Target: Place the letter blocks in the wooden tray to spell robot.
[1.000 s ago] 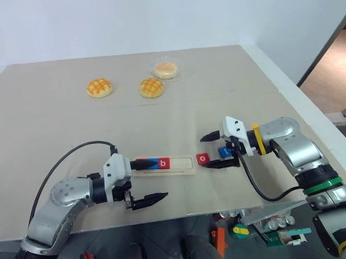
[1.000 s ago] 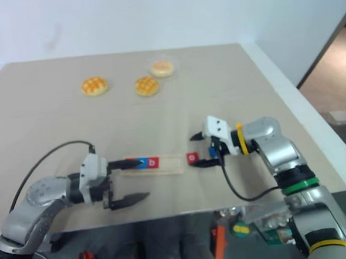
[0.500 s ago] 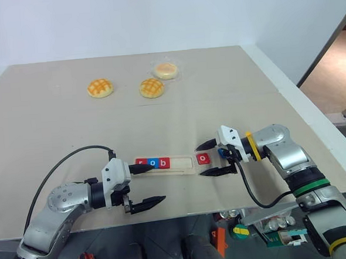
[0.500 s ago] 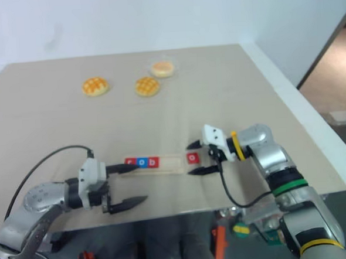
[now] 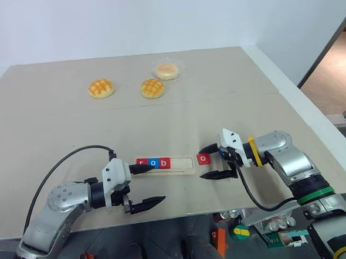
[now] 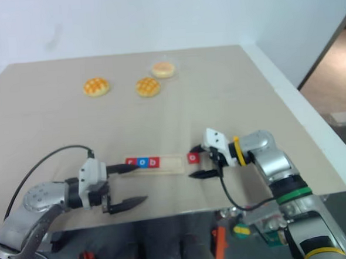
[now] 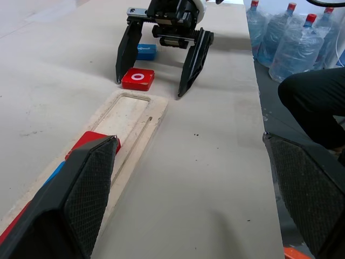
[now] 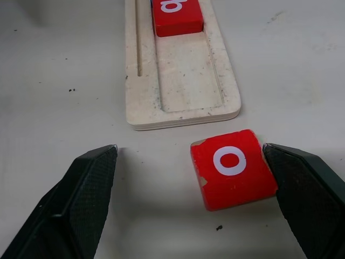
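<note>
You're on the fourth letter: r, o, b already sit in the wooden tray (image 5: 190,165), and the red o block (image 8: 232,168) lies on the table just past its open end. Your right gripper (image 5: 212,161) straddles it fully spread, holding nothing, one finger (image 8: 310,189) almost touching; centre, then close

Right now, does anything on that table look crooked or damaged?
Yes. The red o block lies on the table just past the wooden tray's end, turned slightly askew to it, and one corner looks chipped. The three blocks in the tray sit straight.
</note>
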